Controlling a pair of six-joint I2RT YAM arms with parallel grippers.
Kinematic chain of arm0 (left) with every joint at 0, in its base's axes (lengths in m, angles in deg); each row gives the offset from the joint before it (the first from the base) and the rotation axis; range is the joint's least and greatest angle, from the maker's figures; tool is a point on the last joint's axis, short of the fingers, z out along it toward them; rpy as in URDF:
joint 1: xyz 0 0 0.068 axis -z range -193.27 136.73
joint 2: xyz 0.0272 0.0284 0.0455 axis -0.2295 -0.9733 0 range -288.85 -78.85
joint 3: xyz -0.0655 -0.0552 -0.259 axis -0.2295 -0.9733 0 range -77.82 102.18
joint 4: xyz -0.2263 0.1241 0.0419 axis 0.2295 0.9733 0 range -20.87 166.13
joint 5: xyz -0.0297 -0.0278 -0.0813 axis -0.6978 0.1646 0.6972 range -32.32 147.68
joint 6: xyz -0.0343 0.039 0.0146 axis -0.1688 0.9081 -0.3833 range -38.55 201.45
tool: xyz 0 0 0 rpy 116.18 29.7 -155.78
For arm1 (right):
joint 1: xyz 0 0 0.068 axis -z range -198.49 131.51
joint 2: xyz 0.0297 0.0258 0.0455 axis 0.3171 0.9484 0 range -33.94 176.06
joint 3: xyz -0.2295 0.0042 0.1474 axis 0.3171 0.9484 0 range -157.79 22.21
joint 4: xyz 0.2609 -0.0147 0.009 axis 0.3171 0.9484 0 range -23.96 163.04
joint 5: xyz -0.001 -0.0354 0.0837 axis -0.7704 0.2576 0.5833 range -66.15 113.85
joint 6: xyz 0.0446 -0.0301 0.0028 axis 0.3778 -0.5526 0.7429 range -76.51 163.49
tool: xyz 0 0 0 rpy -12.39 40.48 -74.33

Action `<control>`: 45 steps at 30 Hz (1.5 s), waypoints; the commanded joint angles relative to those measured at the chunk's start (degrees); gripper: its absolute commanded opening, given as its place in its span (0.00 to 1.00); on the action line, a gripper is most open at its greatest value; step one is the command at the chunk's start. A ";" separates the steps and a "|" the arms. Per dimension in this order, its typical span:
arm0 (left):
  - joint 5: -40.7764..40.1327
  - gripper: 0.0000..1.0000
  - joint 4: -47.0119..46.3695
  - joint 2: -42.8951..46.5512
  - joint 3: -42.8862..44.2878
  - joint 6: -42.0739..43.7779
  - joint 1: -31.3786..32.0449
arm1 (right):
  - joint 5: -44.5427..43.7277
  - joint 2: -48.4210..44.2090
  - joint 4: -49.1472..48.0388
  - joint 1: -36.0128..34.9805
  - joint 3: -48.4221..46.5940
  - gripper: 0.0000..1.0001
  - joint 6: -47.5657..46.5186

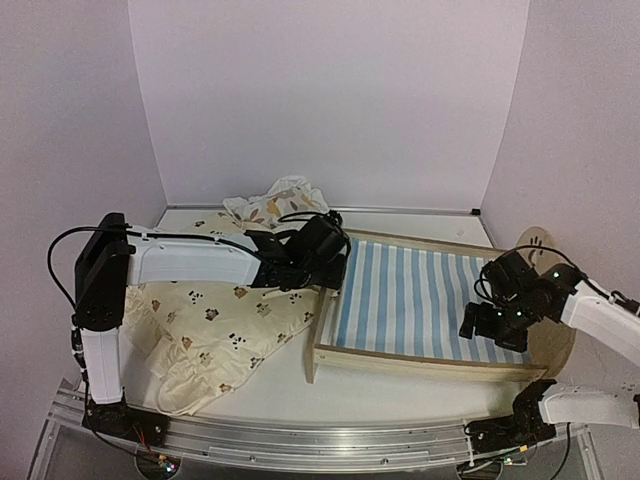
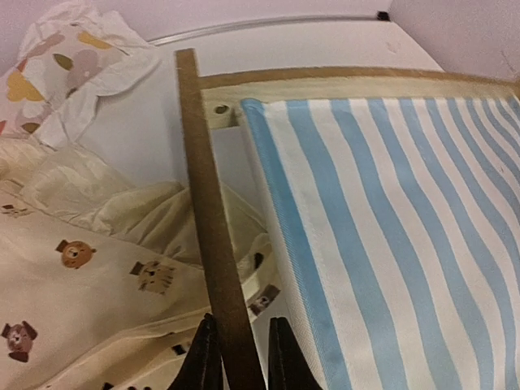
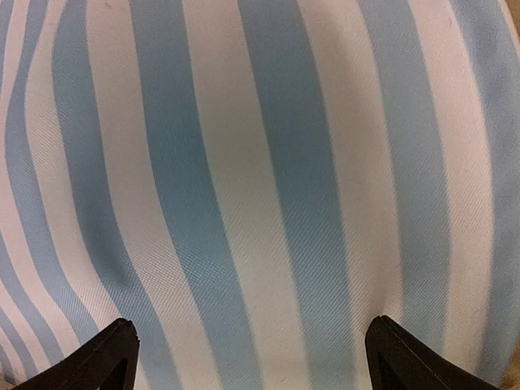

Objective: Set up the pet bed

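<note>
Plywood first lol: clamping left fingers (image 2: pixel 203 361) onto the thin edge of the end board (image 2: pixel 207 203) at the left end of the pet bed (image 1: pixel 420 290), lying lengthwise across the bench (image 1: pixel 290 385) mid-right, and hanging right fingers (image 3: pixel 110 357) spread wide above its striped base (image 3: pixel 260 162).

End board (image 1: pixel 537 240) of the pet bed (image 1: pixel 420 358) (behind right arm (image 1: pixel 600 318)) partly hidden.

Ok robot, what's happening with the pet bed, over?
Left fingers clamped on the pet bed end board. Right fingers open over its stripes. Quilt heaped beside it.
</note>
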 commanded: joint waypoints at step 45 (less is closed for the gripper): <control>-17.34 0.00 15.10 1.71 -8.62 -15.50 -9.90 | -35.20 2.48 10.51 1.20 -27.40 0.98 -21.96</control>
